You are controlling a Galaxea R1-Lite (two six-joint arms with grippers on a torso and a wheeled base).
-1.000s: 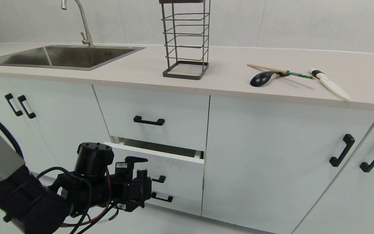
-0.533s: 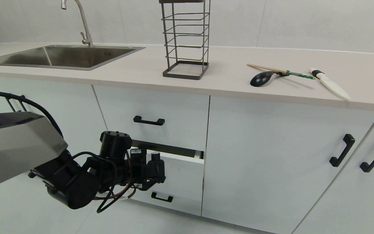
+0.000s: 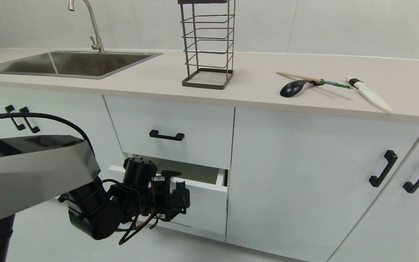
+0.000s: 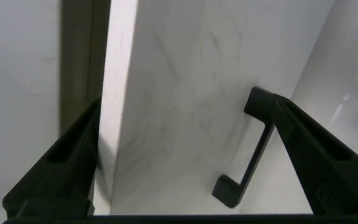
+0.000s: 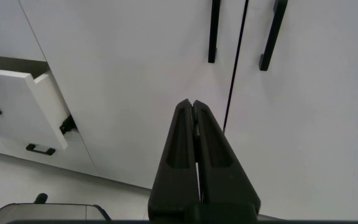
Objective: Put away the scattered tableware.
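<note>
Black spoon (image 3: 291, 88), chopsticks (image 3: 313, 79), white knife (image 3: 371, 95), on countertop (image 3: 253, 91)

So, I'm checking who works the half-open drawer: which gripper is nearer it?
Left. The left gripper is at the drawer, fingers astride its front panel; the right gripper hangs apart, facing the cabinet doors beside it.

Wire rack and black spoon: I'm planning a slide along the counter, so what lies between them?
Nothing: in the head view the countertop between the wire rack and the black spoon is bare.
</note>
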